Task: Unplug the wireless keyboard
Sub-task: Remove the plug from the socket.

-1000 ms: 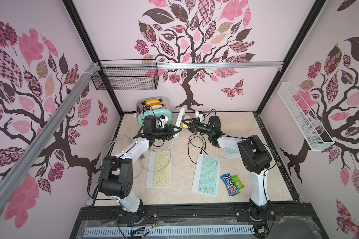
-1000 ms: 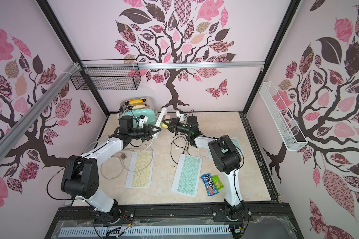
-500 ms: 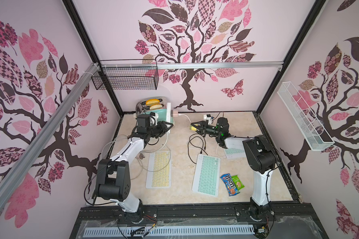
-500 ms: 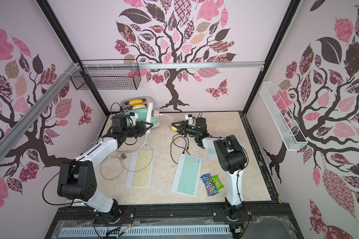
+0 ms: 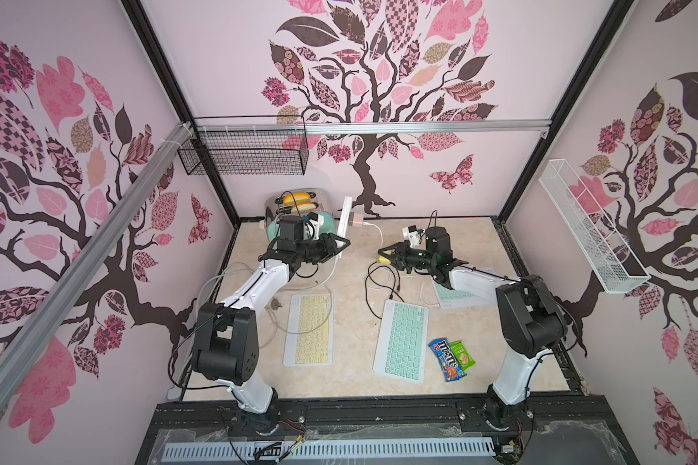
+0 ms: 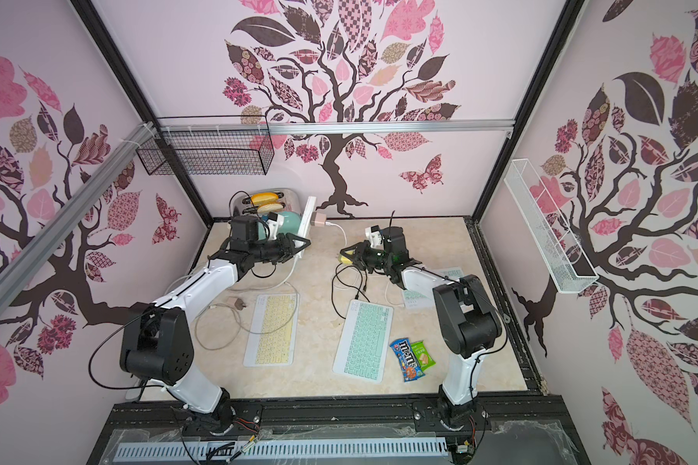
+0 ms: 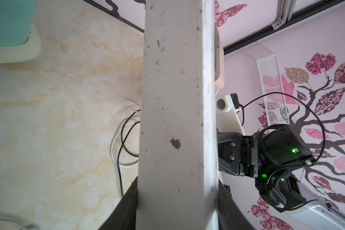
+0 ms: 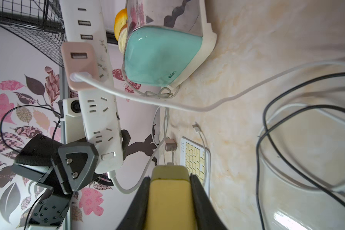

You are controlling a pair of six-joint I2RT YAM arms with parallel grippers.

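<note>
The left gripper (image 5: 336, 249) is clamped on the lower end of the white power strip (image 5: 344, 219) and holds it upright, probably to brace it against a pull. Well apart to the right, the right gripper (image 5: 383, 255) pinches the yellow charger (image 8: 168, 191), out of the sockets. Its black cable (image 5: 366, 288) seems to lead to the mint keyboard (image 5: 401, 338), lying nearer on the table (image 5: 472, 241)
</note>
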